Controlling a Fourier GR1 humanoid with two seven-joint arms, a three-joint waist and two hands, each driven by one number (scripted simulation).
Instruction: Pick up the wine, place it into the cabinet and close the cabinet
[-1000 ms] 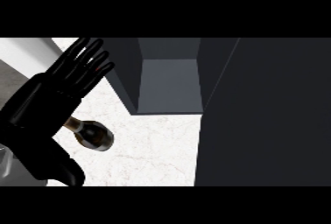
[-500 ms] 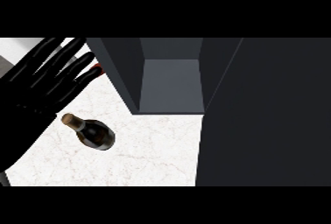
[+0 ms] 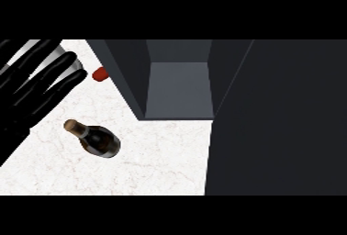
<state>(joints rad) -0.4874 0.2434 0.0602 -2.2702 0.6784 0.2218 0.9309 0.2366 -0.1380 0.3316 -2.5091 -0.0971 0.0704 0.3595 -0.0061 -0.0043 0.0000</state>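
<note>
Marble counter (image 3: 156,170) all round, white and bare-looking, and the only hand showing is the left hand (image 3: 34,92), up in the far left corner. Its fingers are straight and fanned apart, with nothing in them. The right hand isn't in shot at all.

The wine bottle (image 3: 97,139) sits just below and to the right of those fingertips, close but not touching. It looks to be standing upright, cork end nearest the hand. So no grasp yet, as I read it.

My worries from here:
- The bottle is tall and narrow, so if the spread fingers reach it from the side before they curl, I'd bet it tips and rolls.
- A small red object (image 3: 100,74) lies right off the fingertips, half hidden. A sweep that way could knock it.
- The open cabinet (image 3: 180,92) is further right of the hand, and its near wall sticks out toward the bottle. Carrying the bottle low could clip that edge.
- The big dark panel (image 3: 278,119) beyond is probably the door, but I can't tell for sure.
</note>
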